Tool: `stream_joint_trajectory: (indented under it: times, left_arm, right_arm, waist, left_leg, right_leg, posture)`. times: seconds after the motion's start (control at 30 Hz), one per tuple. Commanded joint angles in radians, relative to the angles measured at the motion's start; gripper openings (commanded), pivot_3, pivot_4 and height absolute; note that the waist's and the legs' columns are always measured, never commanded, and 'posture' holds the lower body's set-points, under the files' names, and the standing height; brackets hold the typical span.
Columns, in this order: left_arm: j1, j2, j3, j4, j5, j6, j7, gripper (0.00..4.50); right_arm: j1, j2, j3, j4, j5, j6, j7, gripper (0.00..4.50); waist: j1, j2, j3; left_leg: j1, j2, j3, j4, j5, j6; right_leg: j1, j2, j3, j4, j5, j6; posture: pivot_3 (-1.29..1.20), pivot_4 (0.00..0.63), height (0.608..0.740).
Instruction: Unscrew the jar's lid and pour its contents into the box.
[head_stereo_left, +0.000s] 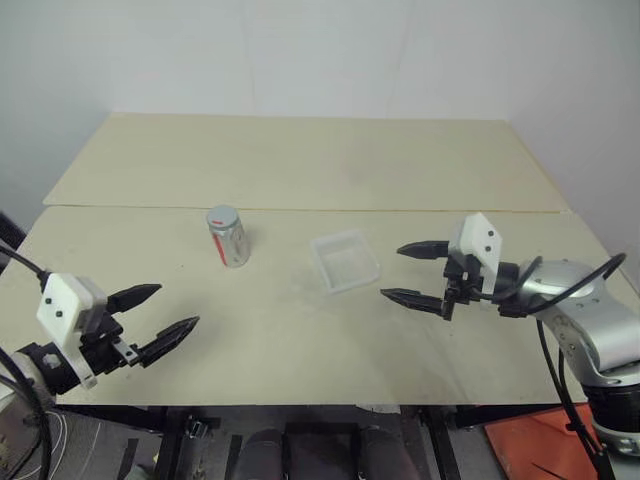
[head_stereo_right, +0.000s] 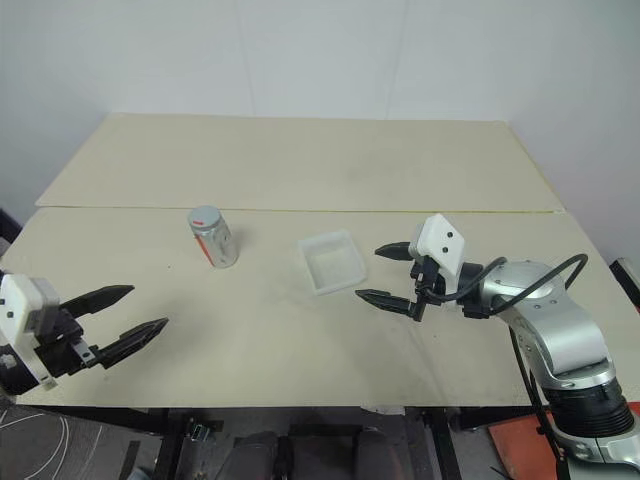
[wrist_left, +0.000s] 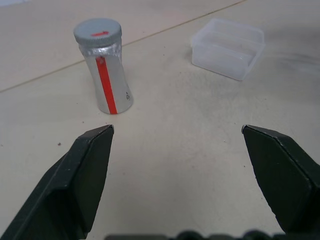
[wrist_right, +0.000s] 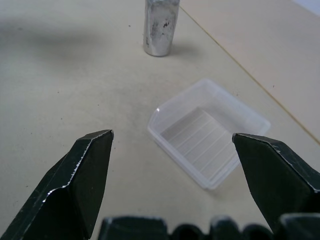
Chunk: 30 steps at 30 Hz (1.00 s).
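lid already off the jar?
No, the grey lid is on top of the jar, which stands upright on the table beside the empty box.

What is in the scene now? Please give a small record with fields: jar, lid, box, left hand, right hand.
jar: the jar stands upright on the table, to the left of the box, apart from it
lid: the lid is on the jar, red mark on top
box: the box is empty, open side up
left hand: the left hand is open, holds nothing
right hand: the right hand is open, beside the box, not touching
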Motion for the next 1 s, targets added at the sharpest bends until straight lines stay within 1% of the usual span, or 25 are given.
stream_joint_trajectory:
  times: [0.03,0.07,0.17,0.23,0.3,0.4,0.47,0.53,0.63,0.73,0.87,1.0]
  left_arm:
    - [-0.005,-0.007,0.022,-0.037,-0.010,-0.016,0.018,4.46]
    - [-0.005,-0.018,0.009,-0.039,-0.003,-0.022,0.026,4.46]
    - [0.016,-0.049,-0.016,-0.056,0.028,-0.033,0.055,4.46]
    - [0.021,-0.062,-0.015,-0.084,0.018,-0.026,0.070,4.46]
    - [0.005,-0.056,-0.015,-0.068,0.014,-0.027,0.068,4.46]
    - [-0.025,-0.057,-0.061,-0.045,0.063,-0.037,0.090,4.46]
    - [-0.059,-0.078,-0.101,-0.045,0.087,-0.036,0.136,4.46]
    - [-0.085,-0.091,-0.136,-0.043,0.133,-0.039,0.188,4.46]
    - [-0.128,-0.111,-0.186,-0.060,0.199,-0.026,0.279,4.46]
    - [-0.186,-0.135,-0.238,-0.016,0.271,-0.054,0.341,4.46]
    - [-0.298,-0.175,-0.288,0.068,0.319,-0.081,0.395,4.46]
    - [-0.398,-0.197,-0.352,0.199,0.360,-0.146,0.373,4.46]
  right_arm:
    - [-0.032,-0.010,-0.016,-0.002,0.004,-0.024,0.025,4.44]
    - [-0.031,-0.009,-0.012,0.017,-0.001,-0.041,0.043,4.44]
    - [-0.026,-0.006,0.014,0.033,-0.060,-0.065,0.024,4.44]
    - [-0.033,-0.003,-0.016,0.021,-0.030,-0.048,0.029,4.44]
    - [-0.062,0.008,-0.033,0.020,0.011,-0.028,0.040,4.44]
    - [-0.069,0.005,-0.020,0.045,0.000,-0.047,0.058,4.44]
    - [-0.063,0.000,-0.019,0.066,-0.008,-0.074,0.080,4.44]
    - [-0.068,0.009,-0.012,0.065,-0.014,-0.067,0.069,4.44]
    - [-0.075,0.011,-0.027,0.070,0.020,-0.060,0.094,4.44]
    - [-0.081,0.013,-0.010,0.085,-0.006,-0.072,0.089,4.44]
    - [-0.086,0.011,-0.013,0.083,-0.005,-0.071,0.095,4.44]
    - [-0.089,0.004,-0.017,0.066,-0.008,-0.066,0.092,4.44]
  waist:
    - [0.000,0.000,0.000]
    - [-0.001,0.000,0.000]
    - [-0.001,0.000,0.000]
    - [-0.001,0.000,0.000]
    - [-0.001,0.000,0.000]
    - [-0.001,0.000,0.000]
    - [0.000,0.000,0.000]
    - [0.003,0.000,0.000]
    - [0.003,0.000,0.000]
    - [0.003,0.000,0.000]
    - [0.003,0.000,0.000]
    - [0.003,0.000,0.000]
  left_leg:
    - [0.000,0.000,0.000,0.000,0.000,0.000]
    - [0.000,0.000,0.000,0.000,0.000,0.000]
    - [0.000,0.000,0.000,0.000,0.000,0.000]
    - [0.000,0.000,0.000,0.000,0.000,0.000]
    - [-0.001,0.000,0.000,0.000,0.000,0.000]
    - [0.001,0.000,0.000,0.000,0.000,0.000]
    - [0.002,0.000,0.000,0.000,0.000,0.000]
    - [0.001,-0.001,0.000,0.000,0.000,0.000]
    - [0.001,-0.001,0.000,0.000,0.000,0.000]
    - [0.001,-0.001,0.000,0.000,0.000,0.000]
    - [0.001,-0.001,0.000,0.000,0.000,0.000]
    - [0.000,-0.001,0.000,0.000,0.000,0.000]
  right_leg:
    - [0.000,0.000,0.000,0.000,0.000,0.000]
    - [0.000,0.000,0.000,0.000,0.000,0.000]
    - [0.000,0.000,0.000,0.000,0.000,0.000]
    - [0.000,0.000,0.000,0.000,0.000,0.000]
    - [-0.001,0.000,0.000,0.000,0.000,0.000]
    - [0.001,0.000,0.000,0.001,0.000,0.000]
    - [0.002,0.000,0.000,0.000,0.000,0.000]
    - [0.002,0.000,0.000,0.000,0.000,0.000]
    - [0.001,0.000,0.000,0.000,0.000,0.000]
    - [0.001,0.000,0.000,0.000,0.000,0.000]
    - [0.001,0.000,0.000,0.001,0.000,0.000]
    - [0.001,0.000,0.000,0.001,0.000,0.000]
  posture:
    - [0.00,0.150,0.740]
    - [0.00,0.150,0.740]
    - [0.00,0.150,0.740]
    - [0.00,0.150,0.740]
    - [0.00,0.150,0.740]
    - [0.00,0.150,0.740]
    - [0.00,0.150,0.740]
    - [0.00,0.150,0.740]
    - [0.00,0.150,0.740]
    - [0.00,0.150,0.740]
    - [0.00,0.150,0.740]
    - [0.00,0.150,0.740]
